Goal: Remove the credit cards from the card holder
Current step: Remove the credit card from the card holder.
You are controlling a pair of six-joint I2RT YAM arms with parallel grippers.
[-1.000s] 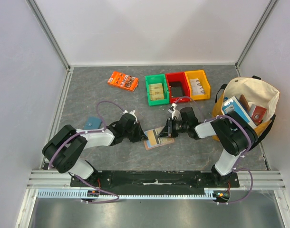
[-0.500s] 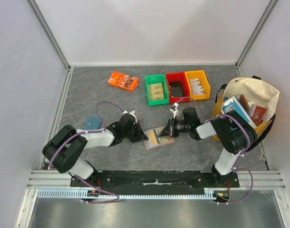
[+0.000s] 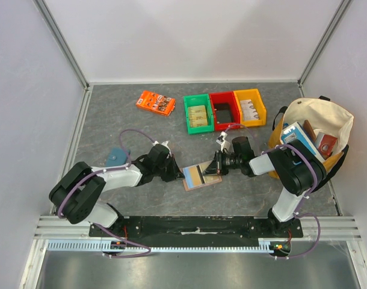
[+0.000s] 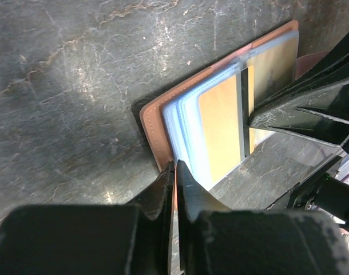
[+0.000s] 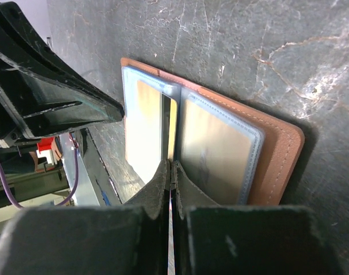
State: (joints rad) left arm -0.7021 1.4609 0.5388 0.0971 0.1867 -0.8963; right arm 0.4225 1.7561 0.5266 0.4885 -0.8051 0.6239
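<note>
The tan leather card holder lies open on the grey table between my two arms, its clear sleeves showing gold credit cards. My left gripper is shut on the holder's tan cover edge, with a thin strip of leather between the jaws. From the other side my right gripper is shut on the edge of a gold credit card with a black stripe, which stands up between the sleeves. The brown cover lies flat to the right of it.
A flat teal pouch lies by the left arm. An orange box sits at the back left. Green, red and yellow bins stand in a row behind. A canvas bag full of items is at the right.
My right gripper has closed on the striped card and drawn back slightly to the right. My left gripper has stayed pinched on the holder.
</note>
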